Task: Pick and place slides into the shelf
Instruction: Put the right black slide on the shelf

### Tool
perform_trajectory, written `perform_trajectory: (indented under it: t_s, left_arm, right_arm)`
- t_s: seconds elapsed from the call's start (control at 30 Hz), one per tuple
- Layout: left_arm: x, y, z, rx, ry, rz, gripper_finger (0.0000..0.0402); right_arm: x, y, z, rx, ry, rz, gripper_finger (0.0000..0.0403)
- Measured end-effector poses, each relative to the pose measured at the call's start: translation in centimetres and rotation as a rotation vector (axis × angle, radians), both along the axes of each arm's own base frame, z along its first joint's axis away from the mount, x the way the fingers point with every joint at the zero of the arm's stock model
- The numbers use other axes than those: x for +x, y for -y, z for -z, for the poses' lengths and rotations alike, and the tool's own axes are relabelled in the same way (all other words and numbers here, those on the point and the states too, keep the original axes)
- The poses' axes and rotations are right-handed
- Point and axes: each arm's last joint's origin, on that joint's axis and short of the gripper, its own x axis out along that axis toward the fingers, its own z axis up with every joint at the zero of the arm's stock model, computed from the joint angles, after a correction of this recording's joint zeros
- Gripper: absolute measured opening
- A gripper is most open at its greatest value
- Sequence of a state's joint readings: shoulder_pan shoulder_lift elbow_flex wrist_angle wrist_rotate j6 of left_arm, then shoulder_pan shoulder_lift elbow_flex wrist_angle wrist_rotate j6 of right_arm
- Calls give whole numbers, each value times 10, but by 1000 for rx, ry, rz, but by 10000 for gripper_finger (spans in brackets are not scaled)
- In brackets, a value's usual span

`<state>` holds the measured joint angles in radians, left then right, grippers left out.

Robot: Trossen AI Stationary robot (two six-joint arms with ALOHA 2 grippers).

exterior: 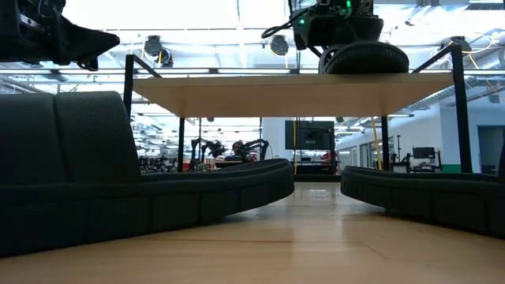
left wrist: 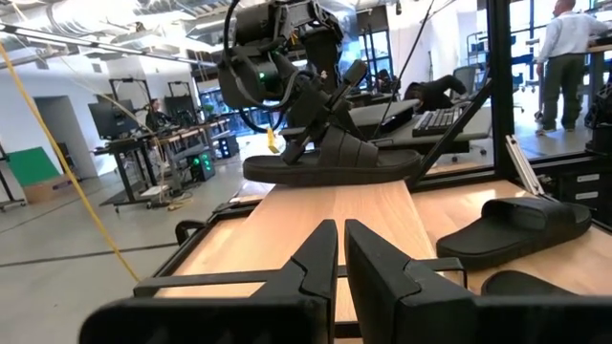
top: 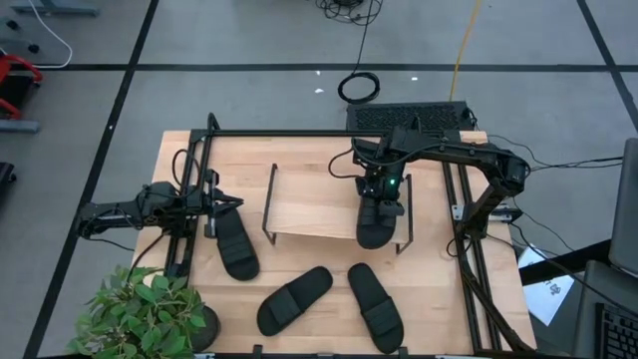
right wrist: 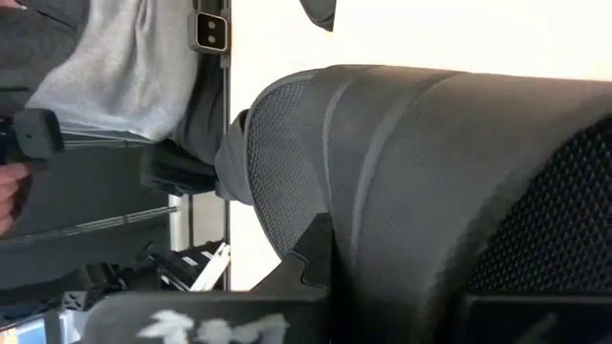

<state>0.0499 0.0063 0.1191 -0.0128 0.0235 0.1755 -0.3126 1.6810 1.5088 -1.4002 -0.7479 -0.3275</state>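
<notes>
One black slide lies on the light wood top of the shelf, at its right end, and its near end juts a little past the plank's near edge. My right gripper stands over it, shut on its strap. Another slide lies on the table left of the shelf. Two more slides lie in front of it. My left gripper hovers shut above the left slide's far end and holds nothing. In the low view the held slide sits on the plank. My right gripper pinches the ribbed strap of the slide between its two fingers. The fingers come slanting down from the table's far side. The slide lies level with its sole on the shelf's plank. The strap hides the exact place of contact.
A black metal frame runs around the tabletop. A potted plant stands at the near left corner. A keyboard sits behind the far edge. People stand in the room beyond the table.
</notes>
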Motion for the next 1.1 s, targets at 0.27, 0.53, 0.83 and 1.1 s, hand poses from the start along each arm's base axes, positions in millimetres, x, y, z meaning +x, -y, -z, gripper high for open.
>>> perform_trajectory:
  t_s: [0.27,0.53,0.83,1.1]
  left_arm:
    - [0,0,1,-1,-12,0,33]
    - [0,0,1,2,-14,0,33]
    - [0,0,1,3,-15,-1,33]
    - [0,0,1,4,-15,0,33]
  right_arm:
    - [0,2,12,-2,3,17,40]
    - [0,5,12,-42,-4,31,94]
    - [-5,7,3,-96,33,49,163]
    - [-15,8,-12,-225,55,95,191]
